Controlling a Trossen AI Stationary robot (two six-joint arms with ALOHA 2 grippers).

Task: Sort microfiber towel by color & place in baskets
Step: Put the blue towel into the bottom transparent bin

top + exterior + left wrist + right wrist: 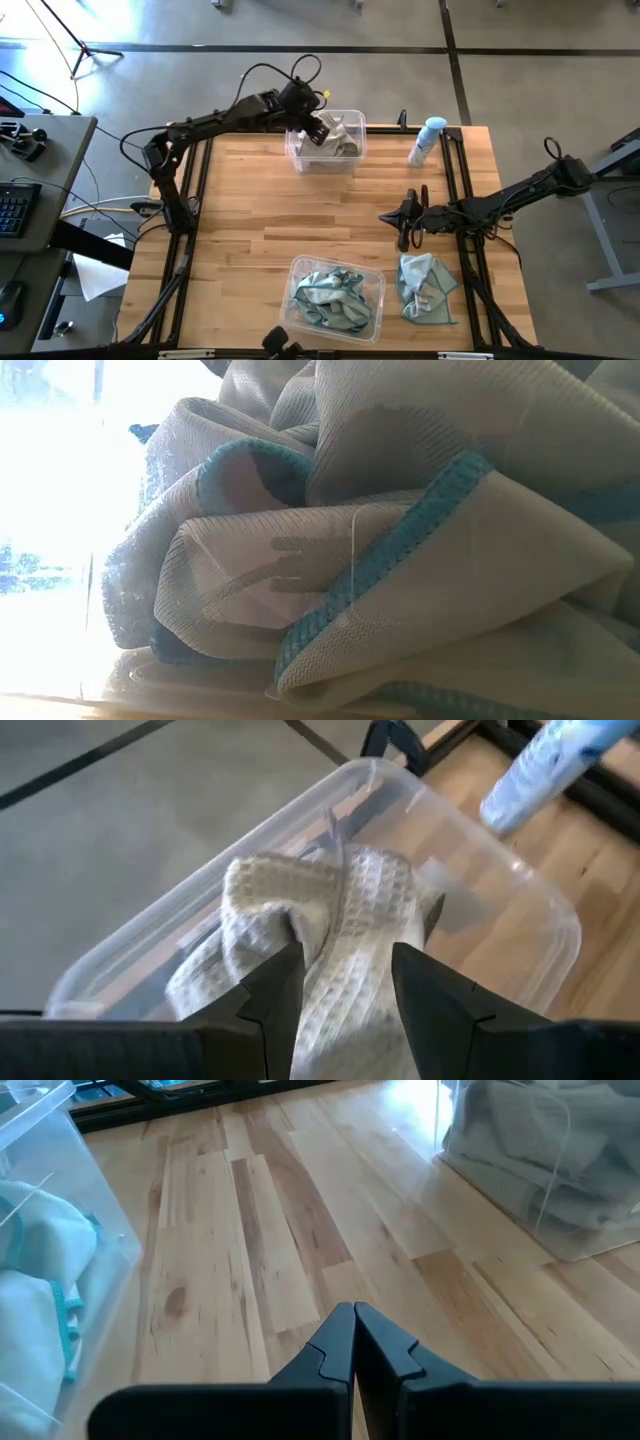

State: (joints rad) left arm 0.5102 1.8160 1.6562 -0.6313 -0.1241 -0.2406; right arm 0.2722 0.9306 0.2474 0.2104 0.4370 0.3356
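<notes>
Left wrist view: my left fingers (pixel 345 985) are parted and empty above a pale beige-grey towel (pixel 350 910) lying in the far basket (pixel 540 910). Risk, as I judge it: if part of the cloth is draped across the rim, it could slump outside onto the table (pixel 250 210); waffle weave may also cling to a finger pad and drag back up when I lift. The spray bottle (pixel 427 140) stands just beside that basket, so a wide swing out could tip it.

My right fingers (pixel 352 1342) are pressed together, empty, hovering low over bare table between the two baskets. One teal-blue towel (pixel 425 287) lies loose on the table near them, just beside the near basket (pixel 372 275), which already holds teal towels (pixel 325 295). The black frame rail (pixel 462 215) runs close to that loose towel and could crowd my approach.
</notes>
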